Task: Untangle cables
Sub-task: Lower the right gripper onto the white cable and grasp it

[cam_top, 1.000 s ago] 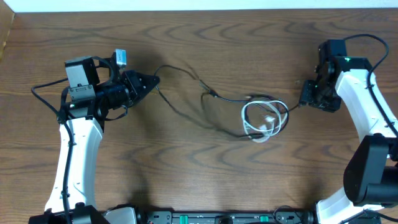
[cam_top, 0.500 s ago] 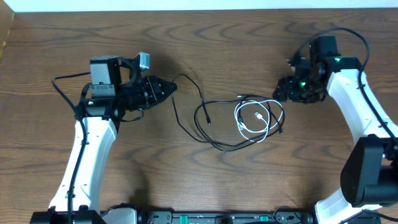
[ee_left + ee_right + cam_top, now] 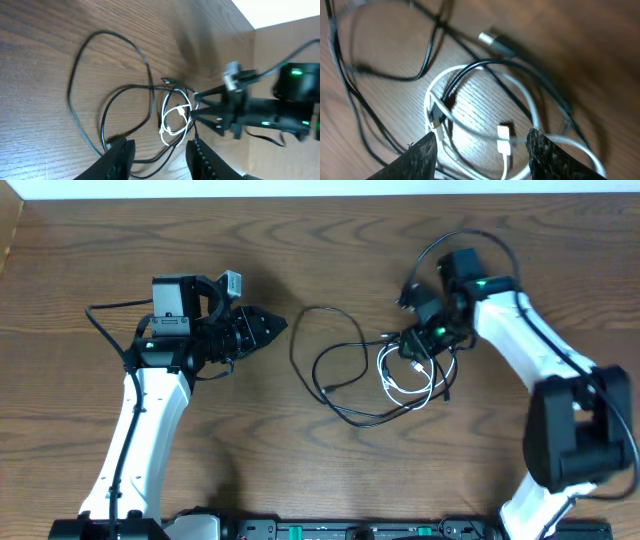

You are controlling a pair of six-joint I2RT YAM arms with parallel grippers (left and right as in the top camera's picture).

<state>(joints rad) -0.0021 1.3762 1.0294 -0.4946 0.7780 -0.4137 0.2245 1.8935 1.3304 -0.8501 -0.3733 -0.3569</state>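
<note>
Right pincer (image 3: 405, 348) shifted over cables (image 3: 504, 133); tangle stretches left-right.

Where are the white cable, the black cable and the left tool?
white cable (image 3: 504, 134), right wrist view, on its plug end.
black cable (image 3: 70, 95), left wrist view, on the left side of its big loop.
left tool (image 3: 159, 152), left wrist view, midway between its open fingertips.
</note>
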